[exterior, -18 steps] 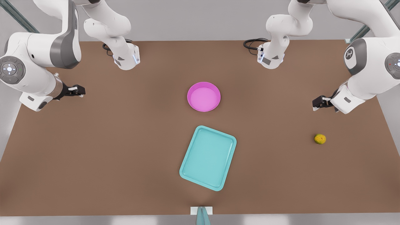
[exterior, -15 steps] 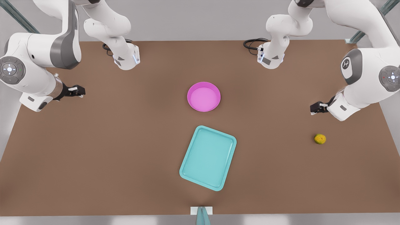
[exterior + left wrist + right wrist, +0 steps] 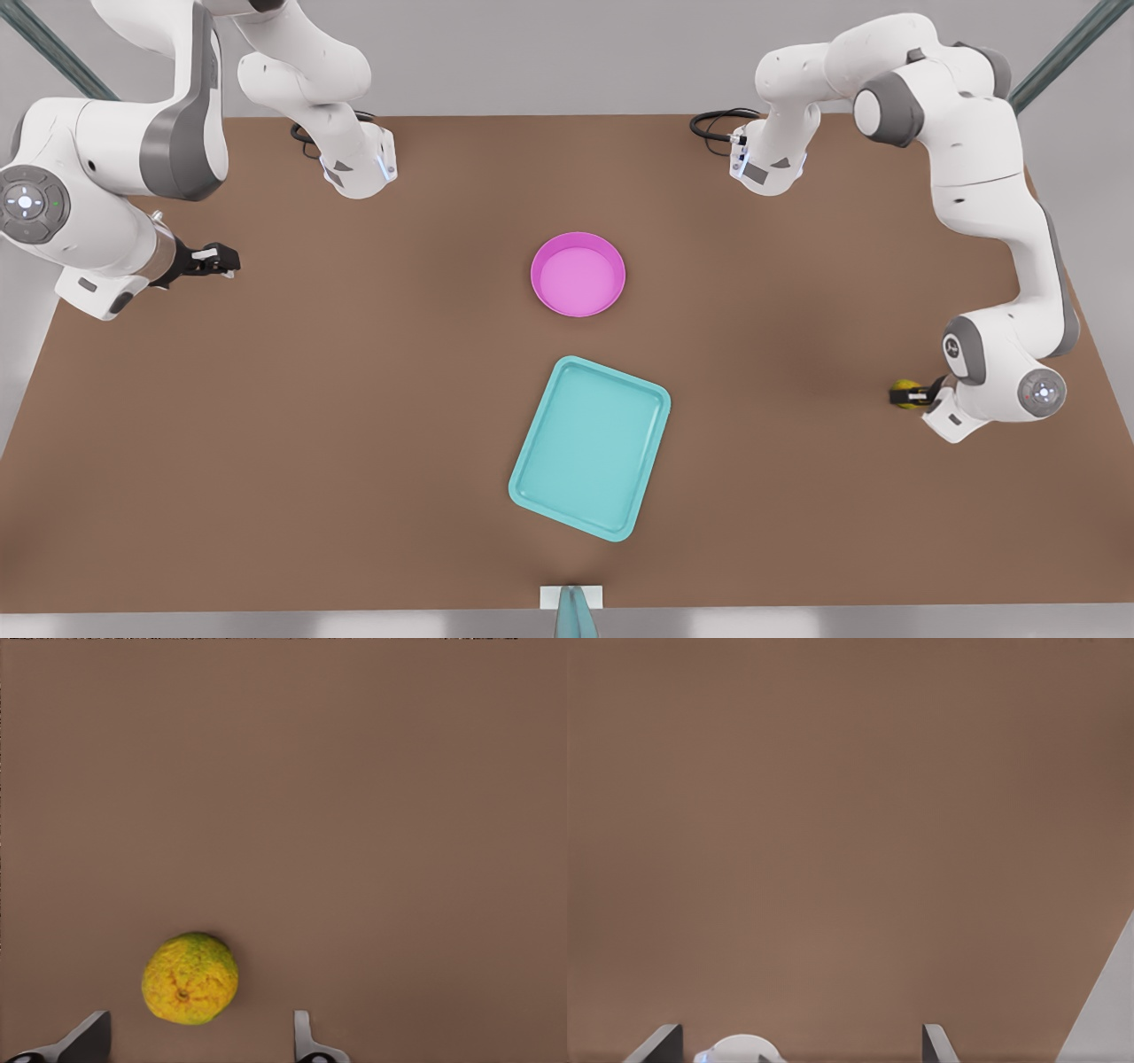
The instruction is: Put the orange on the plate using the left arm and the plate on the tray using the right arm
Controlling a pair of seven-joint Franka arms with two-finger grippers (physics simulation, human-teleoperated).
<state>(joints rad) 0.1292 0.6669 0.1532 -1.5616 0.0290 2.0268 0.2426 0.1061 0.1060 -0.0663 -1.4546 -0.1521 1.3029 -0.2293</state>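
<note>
Orange (image 3: 190, 979): on the brown worktop (image 3: 354, 399) at the front view's right, lying between the spread jaws of the left gripper (image 3: 905, 395), nearer one jaw, untouched by either.
Plate (image 3: 578, 274): mid-worktop, bare.
Tray (image 3: 590, 447): just beside the plate, nearer the camera, slightly skewed.
Right gripper (image 3: 215, 260): waits at the front view's left, well apart from all items, jaws apart.

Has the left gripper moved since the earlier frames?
Yes. The left gripper has come down toward the front view's bottom, from level with the plate to the orange.
</note>
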